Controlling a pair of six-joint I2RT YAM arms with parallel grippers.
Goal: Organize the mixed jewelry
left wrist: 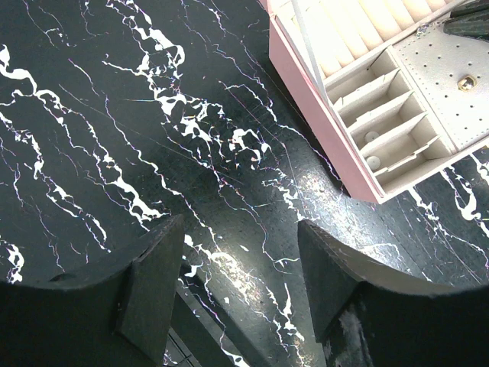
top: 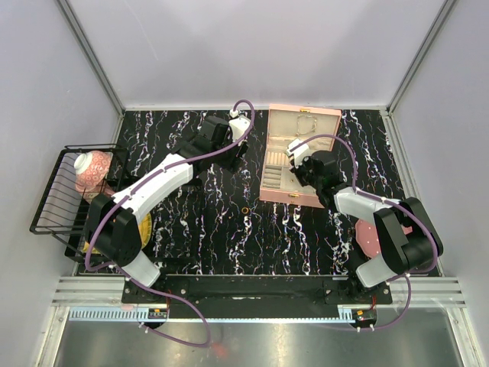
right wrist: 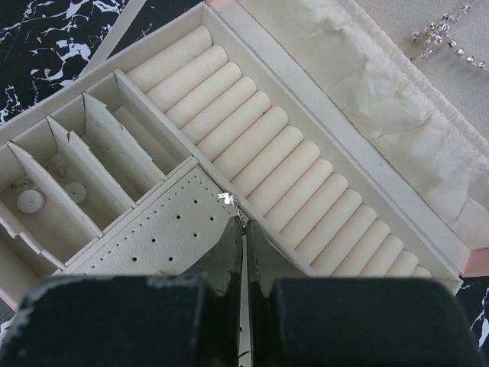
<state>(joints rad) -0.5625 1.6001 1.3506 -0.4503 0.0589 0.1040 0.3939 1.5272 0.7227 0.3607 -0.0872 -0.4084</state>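
Observation:
The small gold-orange ring [top: 244,209] lies on the black marbled table, just left of the open pink box [top: 273,193]. My right gripper [right wrist: 244,222] is shut on a thin pale chain-like strand. The strand's shiny silver end [right wrist: 233,200] sticks out at the fingertips, over the box's perforated panel [right wrist: 153,237] beside the ring rolls [right wrist: 252,141]. In the top view the right gripper [top: 296,162] hangs over the box. My left gripper [left wrist: 241,252] is open and empty above bare table, left of the box [left wrist: 321,130]; it also shows in the top view [top: 235,149].
A sparkling strand [right wrist: 439,34] lies on the lid lining. Small pale round pieces [right wrist: 30,200] sit in the narrow compartments. A gold stud [left wrist: 466,82] sits in the perforated panel. A black wire rack [top: 57,202] stands at the left. A round pink dotted disc [top: 368,238] lies under the right arm.

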